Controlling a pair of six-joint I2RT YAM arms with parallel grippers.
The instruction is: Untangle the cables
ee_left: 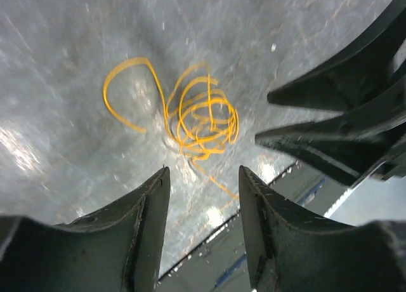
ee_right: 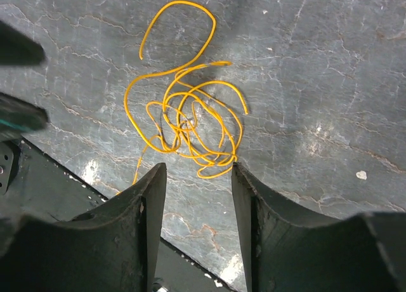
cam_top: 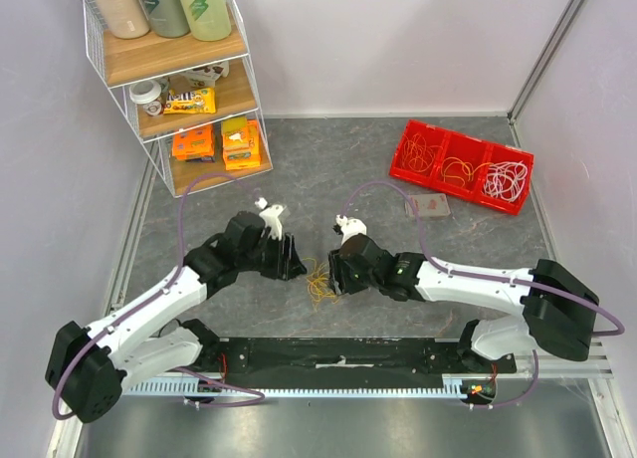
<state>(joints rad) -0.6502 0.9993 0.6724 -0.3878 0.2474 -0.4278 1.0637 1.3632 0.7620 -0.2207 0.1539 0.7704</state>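
Now | cables [cam_top: 318, 279] loose between left gripper [ee_left: 204, 178] and right gripper [ee_right: 195, 171] | both parted, empty

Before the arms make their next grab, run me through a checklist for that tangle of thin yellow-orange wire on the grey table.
1. Left gripper open, nothing between its fingers: ok.
2. Right gripper open, nothing between its fingers: ok.
3. Tangle of thin yellow-orange wire lies on the grey stone-patterned table, between both grippers: ok.
4. Loops separated: not ok, they cross in a knot at the middle.
5. One wire or several: cannot tell.
6. Red plastic tray apart from both grippers: ok.
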